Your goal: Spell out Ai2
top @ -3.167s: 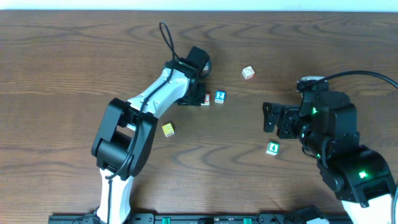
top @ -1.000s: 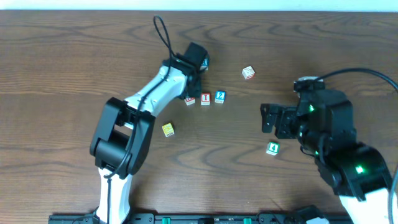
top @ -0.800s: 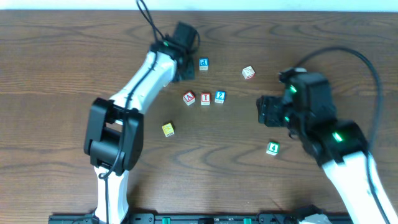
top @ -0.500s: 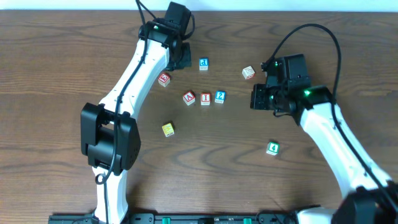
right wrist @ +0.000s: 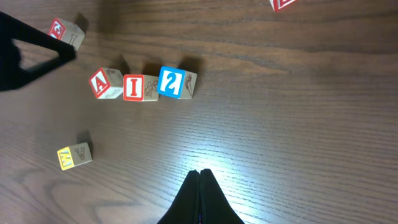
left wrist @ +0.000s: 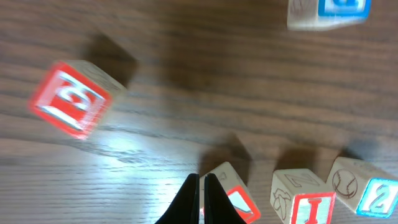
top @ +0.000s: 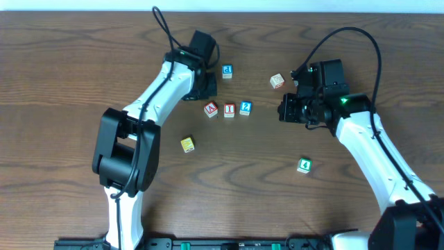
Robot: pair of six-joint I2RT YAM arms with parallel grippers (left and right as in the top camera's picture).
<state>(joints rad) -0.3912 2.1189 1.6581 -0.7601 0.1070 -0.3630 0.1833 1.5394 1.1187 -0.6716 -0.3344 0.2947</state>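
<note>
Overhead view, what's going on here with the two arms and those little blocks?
Two robot arms are spelling Ai2 with wooden blocks. The A block, I block and 2 block sit in a row mid-table, the A slightly turned. The left gripper hovers shut and empty right by the A block. The right gripper, also shut and empty, hangs off to the row's right. Spare blocks, including a yellow block and a green 4 block, lie scattered around.

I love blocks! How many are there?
8: A, I, 2 in a row; blue block behind; red block under left arm; red-white block right; yellow block, green block nearer.
</note>
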